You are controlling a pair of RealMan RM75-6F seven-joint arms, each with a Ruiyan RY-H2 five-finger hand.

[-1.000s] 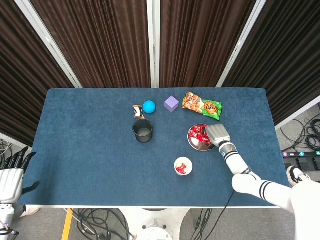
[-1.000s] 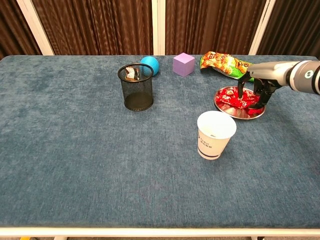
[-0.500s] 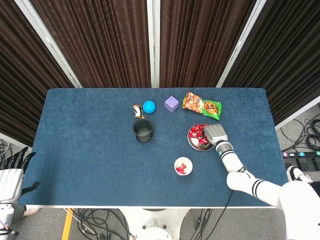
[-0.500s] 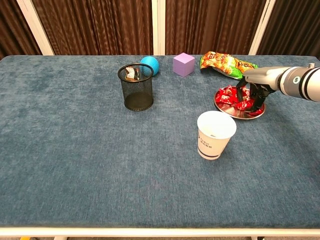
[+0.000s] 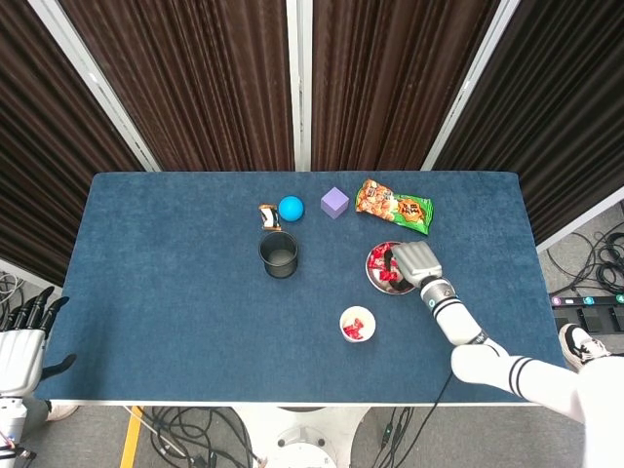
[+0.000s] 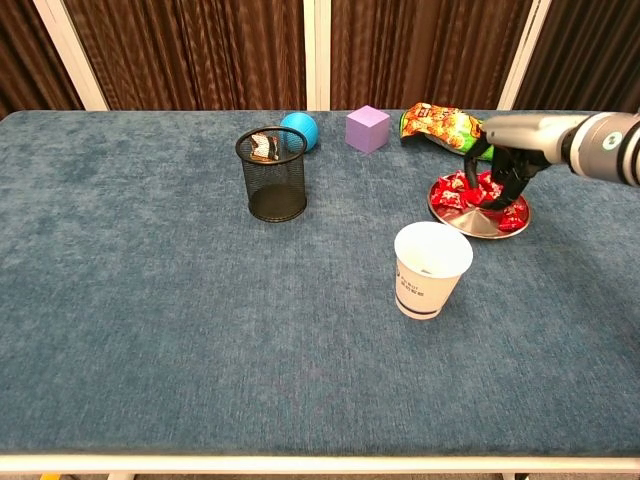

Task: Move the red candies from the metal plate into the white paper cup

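Candies [image 6: 470, 191], red and crinkly in shiny wrappers, sit heaped in the metal plate [image 6: 512, 224], a shallow round steel dish over on the robot's right side of the bench [image 5: 156, 283]. The right hand [image 6: 506, 168] hangs just over that pile with its dark fingers [image 6: 497, 192] pointing down into the wrappers; honestly can't tell if it's pinched one or is just poking at them, the fingertips are lost in the red. So I'd call this the pick step. Next it needs a firm pinch on one slippery wrapper, a lift, then a short swing toward the robot to the white paper cup [image 6: 431, 268], which stands upright near the plate and, from the head view, already has a few red ones inside. That cup looks light and tippy, so drop from above. The bench is fuzzy blue cloth. Further out: black wire mesh cup [image 6: 274, 174], blue ball [image 6: 300, 129], purple cube [image 6: 367, 127], crinkly snack bag [image 6: 447, 125]. The left hand [image 5: 21, 346] idles off the bench edge, fingers spread, holding nothing.
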